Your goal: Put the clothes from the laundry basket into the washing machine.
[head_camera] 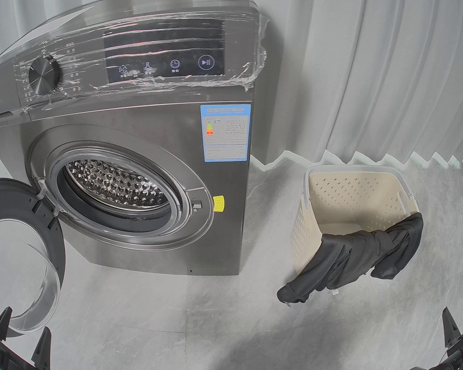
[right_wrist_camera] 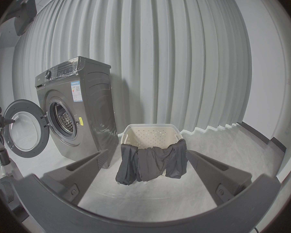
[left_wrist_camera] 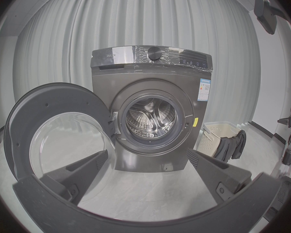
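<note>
A grey front-loading washing machine (head_camera: pixel 139 119) stands at the left with its round door (head_camera: pixel 15 263) swung open and its steel drum (head_camera: pixel 113 183) showing nothing inside. To its right, a cream laundry basket (head_camera: pixel 357 188) sits on the floor. A black garment (head_camera: pixel 355 255) hangs over its near rim, one end touching the floor. My left gripper (head_camera: pixel 25 325) is low, just in front of the open door, open and holding nothing. My right gripper (head_camera: pixel 460 304) is low, near and right of the basket, also open and bare. The right wrist view faces the garment (right_wrist_camera: pixel 152 162); the left wrist view faces the drum (left_wrist_camera: pixel 150 117).
A white pleated curtain (head_camera: pixel 370 52) runs behind the machine and the basket. Bare grey floor (head_camera: pixel 216 309) lies between them and in front of both. The open door juts out toward my left arm.
</note>
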